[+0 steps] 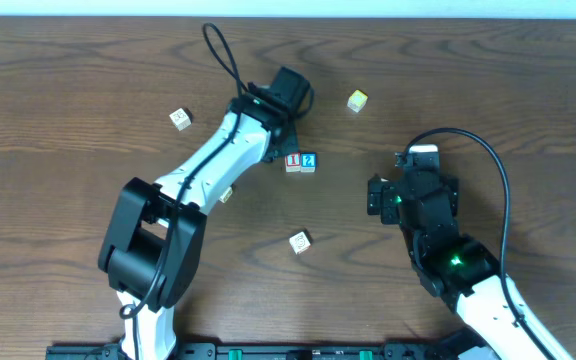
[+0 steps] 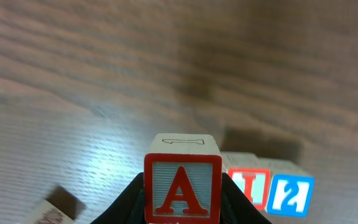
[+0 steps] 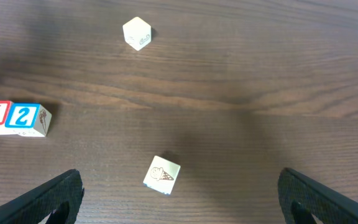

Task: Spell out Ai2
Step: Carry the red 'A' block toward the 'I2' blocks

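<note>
My left gripper [image 2: 182,218] is shut on a red letter A block [image 2: 183,186] and holds it just left of the red I block [image 2: 248,186] and the blue 2 block [image 2: 289,194]. I and 2 stand side by side, touching. In the overhead view the I block [image 1: 293,161] and the 2 block [image 1: 309,161] lie mid-table, with my left gripper [image 1: 279,145] beside them; the A block is hidden under it. My right gripper [image 3: 179,205] is open and empty, and in the overhead view it [image 1: 380,196] sits well right of the row.
An ice-cream picture block [image 3: 161,174] lies in front of my right gripper, mostly hidden by it in the overhead view [image 1: 300,241]. Loose blocks: a pale one [image 1: 179,119] at left, a yellow-green one [image 1: 357,100] at back, one [image 1: 226,193] partly under the left arm.
</note>
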